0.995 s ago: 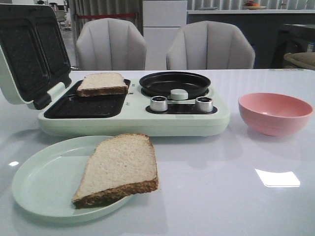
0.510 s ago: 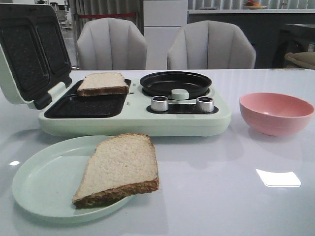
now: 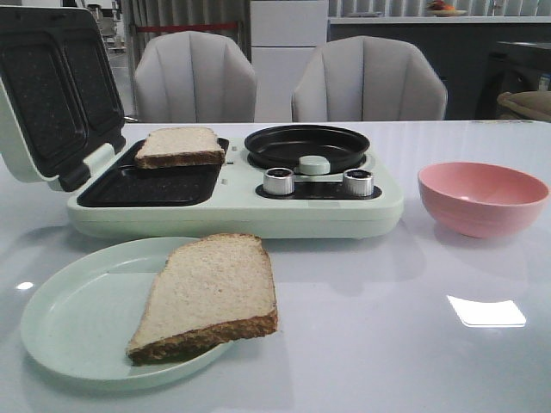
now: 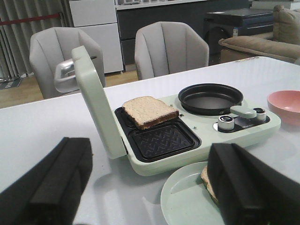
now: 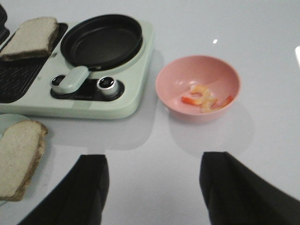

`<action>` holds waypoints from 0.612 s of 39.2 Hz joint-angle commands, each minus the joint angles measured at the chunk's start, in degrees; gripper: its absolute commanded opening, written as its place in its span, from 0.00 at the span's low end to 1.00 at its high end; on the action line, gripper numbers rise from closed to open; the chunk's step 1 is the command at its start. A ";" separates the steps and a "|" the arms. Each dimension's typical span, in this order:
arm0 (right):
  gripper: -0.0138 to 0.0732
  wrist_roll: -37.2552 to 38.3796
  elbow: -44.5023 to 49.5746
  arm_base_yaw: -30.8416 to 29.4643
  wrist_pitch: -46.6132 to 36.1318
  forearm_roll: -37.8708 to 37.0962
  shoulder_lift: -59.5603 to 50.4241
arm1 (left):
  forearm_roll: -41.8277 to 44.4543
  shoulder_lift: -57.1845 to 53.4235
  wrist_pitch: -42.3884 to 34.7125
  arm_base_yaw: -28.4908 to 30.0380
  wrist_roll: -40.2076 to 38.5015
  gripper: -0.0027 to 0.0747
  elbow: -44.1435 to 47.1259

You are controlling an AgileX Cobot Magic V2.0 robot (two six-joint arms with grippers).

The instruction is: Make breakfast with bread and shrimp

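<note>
Hovering above the white table (image 3: 370,344), both arms hold their grippers spread wide with nothing between the black fingers: the left gripper (image 4: 145,187) looks over the pale green plate (image 4: 180,199), and the right gripper (image 5: 154,187) looks toward the round pink bowl (image 5: 198,87). One slice of beige, brown-crusted bread (image 3: 209,295) lies on that plate, overhanging its rim; another slice (image 3: 179,146) rests on the dark grill tray of the mint-green breakfast maker (image 3: 232,211). Small pink-orange shrimp (image 5: 204,99) sit inside the bowl.
</note>
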 commanded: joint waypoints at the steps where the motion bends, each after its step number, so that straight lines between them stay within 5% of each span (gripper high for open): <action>1: 0.71 -0.35 -4.45 2.26 -2.27 3.24 5.94 | -0.35 0.66 -4.60 0.02 -0.73 0.77 -1.53; 17: 0.69 -0.45 -13.46 12.52 -2.26 15.05 34.30 | -0.35 0.66 -4.60 0.02 -0.73 0.77 -1.53; 24: 0.69 -8.12 -17.20 13.98 -2.89 25.50 42.39 | -0.35 0.66 -4.60 0.02 -0.73 0.77 -1.53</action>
